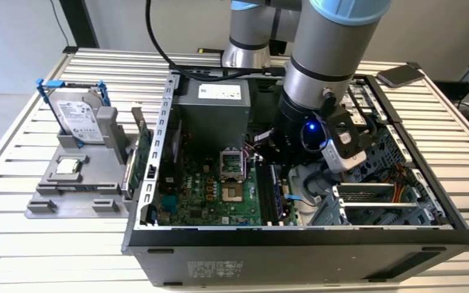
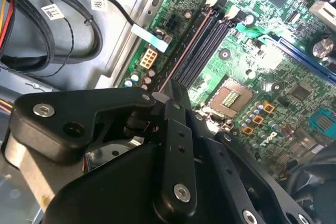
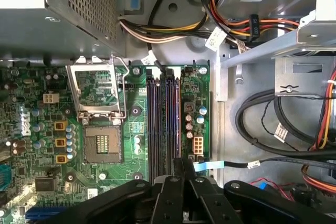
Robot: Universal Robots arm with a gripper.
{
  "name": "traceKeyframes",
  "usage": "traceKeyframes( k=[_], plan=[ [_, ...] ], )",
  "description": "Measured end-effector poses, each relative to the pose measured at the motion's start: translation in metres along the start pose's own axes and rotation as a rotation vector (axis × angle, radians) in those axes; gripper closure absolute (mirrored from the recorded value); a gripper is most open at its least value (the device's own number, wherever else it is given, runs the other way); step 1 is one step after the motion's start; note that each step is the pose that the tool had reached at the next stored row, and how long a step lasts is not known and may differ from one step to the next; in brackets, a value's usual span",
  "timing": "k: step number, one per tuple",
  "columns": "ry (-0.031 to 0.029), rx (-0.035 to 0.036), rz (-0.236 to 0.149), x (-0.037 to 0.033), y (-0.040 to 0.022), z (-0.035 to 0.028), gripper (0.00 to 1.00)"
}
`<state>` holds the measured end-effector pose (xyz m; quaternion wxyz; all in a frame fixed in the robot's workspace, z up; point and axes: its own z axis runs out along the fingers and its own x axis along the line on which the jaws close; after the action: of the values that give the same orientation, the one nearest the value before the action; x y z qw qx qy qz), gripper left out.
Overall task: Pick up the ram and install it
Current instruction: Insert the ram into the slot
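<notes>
The gripper [image 3: 178, 174], fingers pinched together on the ram [image 3: 169, 124] (seen edge-on), holds it directly below itself, long axis parallel to the memory slots [image 3: 157, 124].

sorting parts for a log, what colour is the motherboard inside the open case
Green, dotted with small silver and orange components. The motherboard shows best in the first wrist view.

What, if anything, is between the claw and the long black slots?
The ram stick. The claw hangs right over the black slots on the green board. The cables lie off to one side.
</notes>
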<state>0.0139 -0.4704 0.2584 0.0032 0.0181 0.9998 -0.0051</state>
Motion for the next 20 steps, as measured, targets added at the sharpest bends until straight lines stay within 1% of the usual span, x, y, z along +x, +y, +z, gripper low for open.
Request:
traceKeyframes(
  k=[14, 16, 20],
  plan=[
    [-0.0004, 0.01, 0.0, 0.0, 0.0, 0.0, 1.0],
    [-0.0005, 0.0095, -0.01, 0.0, 0.0001, 0.0001, 1.0],
    [-0.0011, 0.0092, -0.052, 0.0, 0.0, 0.0, 1.0]
  ],
)
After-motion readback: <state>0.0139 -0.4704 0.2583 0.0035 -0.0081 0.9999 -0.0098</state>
